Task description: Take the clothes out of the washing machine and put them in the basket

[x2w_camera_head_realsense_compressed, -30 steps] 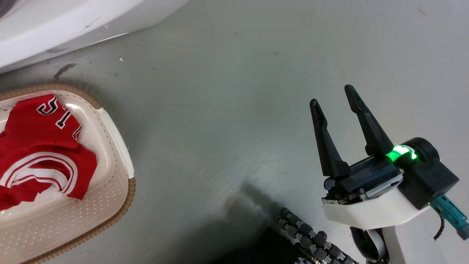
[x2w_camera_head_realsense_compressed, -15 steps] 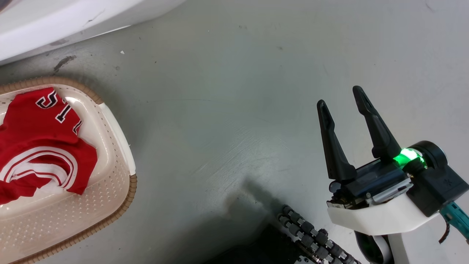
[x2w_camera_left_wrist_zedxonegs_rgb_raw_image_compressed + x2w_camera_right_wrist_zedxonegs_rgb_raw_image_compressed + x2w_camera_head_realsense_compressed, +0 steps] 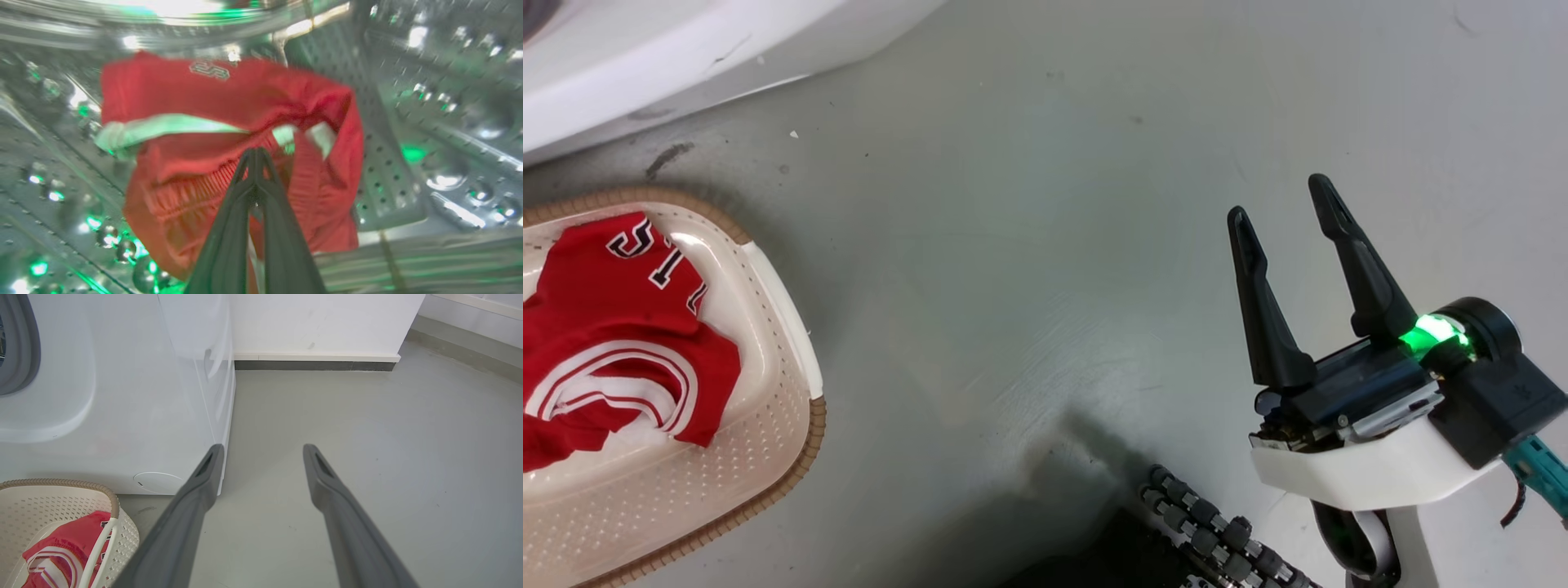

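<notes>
since the left end effector is clenched in front of the red garment inside the drum, that arm leads; the basket sits on the floor left of the splayed, empty right end effector.

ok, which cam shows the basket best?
Head view: most of the basket, brown rim, perforated wall, red garment lying inside. Right wrist view catches just one end, lower left. Left wrist view faces the steel drum and the second red garment.
</notes>
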### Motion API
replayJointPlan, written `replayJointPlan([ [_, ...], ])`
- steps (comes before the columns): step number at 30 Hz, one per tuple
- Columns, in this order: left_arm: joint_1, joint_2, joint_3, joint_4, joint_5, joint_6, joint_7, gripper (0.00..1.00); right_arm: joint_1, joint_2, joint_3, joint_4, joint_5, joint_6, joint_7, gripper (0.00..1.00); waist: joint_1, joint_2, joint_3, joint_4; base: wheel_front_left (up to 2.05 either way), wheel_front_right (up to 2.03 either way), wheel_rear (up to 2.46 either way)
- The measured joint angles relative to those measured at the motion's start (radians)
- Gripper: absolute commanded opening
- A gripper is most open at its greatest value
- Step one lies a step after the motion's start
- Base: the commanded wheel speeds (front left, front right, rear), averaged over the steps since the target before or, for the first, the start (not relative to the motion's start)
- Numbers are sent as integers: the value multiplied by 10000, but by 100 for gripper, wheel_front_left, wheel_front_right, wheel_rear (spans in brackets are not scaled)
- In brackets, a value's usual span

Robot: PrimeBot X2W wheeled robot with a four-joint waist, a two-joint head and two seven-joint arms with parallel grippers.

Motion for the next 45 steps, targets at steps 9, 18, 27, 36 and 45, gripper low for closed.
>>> replayJointPlan([
  [9, 1861, -999, -157, 405, -1373, 0, -2449, 0, -216, 4, -556, 192, -449, 0, 0, 100, 0, 0, -1141, 387, 0, 0, 0],
  [18, 4352, -1937, -497, 499, -2694, 0, -4219, 0, 126, 8, -1032, 587, -1162, 0, 2, 100, -1, 0, -2723, 1059, 0, 0, 0],
  [27, 5382, -2046, -918, 372, -3120, 0, -4665, 100, 463, 4, -1022, 723, -1615, 0, 2, 100, -3, 0, -3890, 1963, 0, 0, 0],
  [36, 4706, -1774, -1007, 320, -3045, 63, -4554, 100, 437, 4, -846, 662, -1365, 0, 2, 100, -3, 0, -3224, 1937, 0, 0, 0],
  [45, 3301, -1317, -1281, 205, -2660, 167, -3405, 100, 186, 2, -593, 468, -945, -2, 2, 100, -1, 0, -2142, 1480, 0, 0, 0],
])
